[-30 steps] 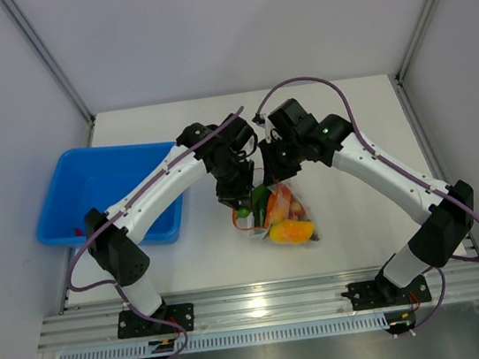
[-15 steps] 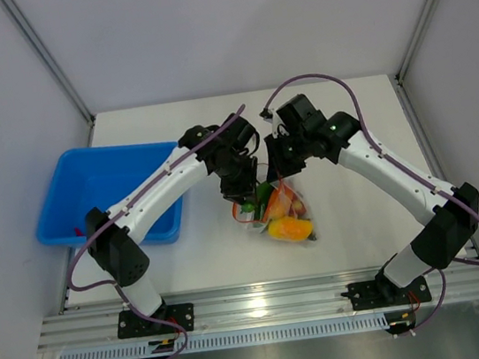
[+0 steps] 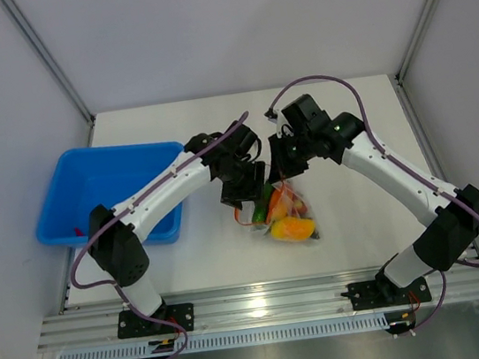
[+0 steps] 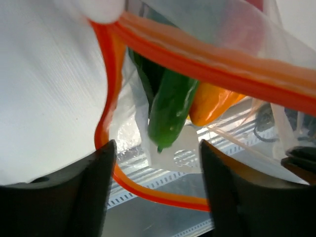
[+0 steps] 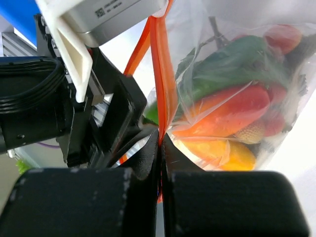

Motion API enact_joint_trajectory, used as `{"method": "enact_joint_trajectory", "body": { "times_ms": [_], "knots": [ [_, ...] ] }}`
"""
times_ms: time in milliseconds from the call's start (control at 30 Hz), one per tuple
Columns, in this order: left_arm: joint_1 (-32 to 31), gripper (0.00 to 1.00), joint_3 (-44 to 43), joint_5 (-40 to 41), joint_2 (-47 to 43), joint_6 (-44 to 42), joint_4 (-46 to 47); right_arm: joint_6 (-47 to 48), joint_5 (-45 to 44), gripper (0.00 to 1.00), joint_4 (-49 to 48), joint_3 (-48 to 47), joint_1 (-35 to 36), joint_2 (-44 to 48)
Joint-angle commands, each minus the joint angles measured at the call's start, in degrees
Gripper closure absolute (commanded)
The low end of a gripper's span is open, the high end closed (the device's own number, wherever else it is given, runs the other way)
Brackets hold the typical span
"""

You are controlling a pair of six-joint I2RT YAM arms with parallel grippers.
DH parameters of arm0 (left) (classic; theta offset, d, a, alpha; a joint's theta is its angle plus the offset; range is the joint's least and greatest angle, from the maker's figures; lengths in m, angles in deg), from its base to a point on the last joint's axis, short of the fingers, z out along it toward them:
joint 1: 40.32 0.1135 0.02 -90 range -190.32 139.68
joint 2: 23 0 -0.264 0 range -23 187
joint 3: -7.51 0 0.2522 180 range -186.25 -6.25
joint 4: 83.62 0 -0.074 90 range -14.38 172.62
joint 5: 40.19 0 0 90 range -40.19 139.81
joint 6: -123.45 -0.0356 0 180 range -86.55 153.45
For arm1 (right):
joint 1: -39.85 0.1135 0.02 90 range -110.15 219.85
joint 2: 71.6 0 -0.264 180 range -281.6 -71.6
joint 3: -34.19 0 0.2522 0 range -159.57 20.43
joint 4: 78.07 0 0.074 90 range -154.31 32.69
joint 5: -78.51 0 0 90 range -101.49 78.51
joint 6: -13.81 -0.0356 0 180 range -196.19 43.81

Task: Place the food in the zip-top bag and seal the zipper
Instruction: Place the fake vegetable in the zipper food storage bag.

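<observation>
— Count pls?
— 1 zip-top bag [image 3: 298,211], 1 blue tray [image 3: 80,184], 2 pincers. In the bag: 2 mangoes [image 5: 224,154] I think, 1 yellow, 1 orange-red. 1 green pepper [image 4: 170,111] for sure, maybe a darker 2nd behind it. Red pieces [image 5: 282,37], at least 2; crinkly plastic blurs the rest.
— Pincers?
— My right pincer [image 5: 161,140] is clamped tight on the zipper [image 5: 159,69], holding the mouth up. My left pincer [image 4: 157,148] has jaws well apart, gripping nothing. The pepper tip hangs between them inside the plastic, touching neither finger.
— Where's the bag?
— Middle of table [image 3: 354,235], between my 2 wrists, right of the tray & apart from it.
— Hidden?
— From the top cam both wrists cover the mouth. On the left wrist cam the strip loops open round the pepper, ends cut off. Can't tell if the bag's bottom rests on the table.
— In the way?
— Left pincer sits right at the mouth & fills the left half of the right wrist view.
</observation>
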Motion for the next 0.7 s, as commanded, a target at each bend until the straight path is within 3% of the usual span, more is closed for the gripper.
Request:
{"method": "enact_joint_trajectory", "body": {
  "times_ms": [0,33,267,400,667],
  "knots": [
    [0.2,0.28,-0.1,3.7,-4.5,-0.8,0.4,-0.9,1.7,1.0,-1.9,-0.2,-0.8,2.8],
    [0.2,0.01,-0.3,5.0,-5.1,-1.1,-0.2,-0.8,1.7,1.0,-1.8,-0.3,-0.9,2.9],
    [0.3,0.0,-1.5,11.5,-12.8,-2.3,-1.2,-0.5,1.1,1.0,-0.7,-0.3,-1.0,3.8],
    [0.3,0.01,2.3,12.4,-16.3,-1.7,-0.3,-0.6,1.1,1.0,-0.4,-0.4,-1.0,4.0],
    [3.0,0.18,17.0,-0.1,-19.5,0.3,10.0,-0.7,1.1,1.0,0.0,-0.7,-1.3,4.2]
  ]
}}
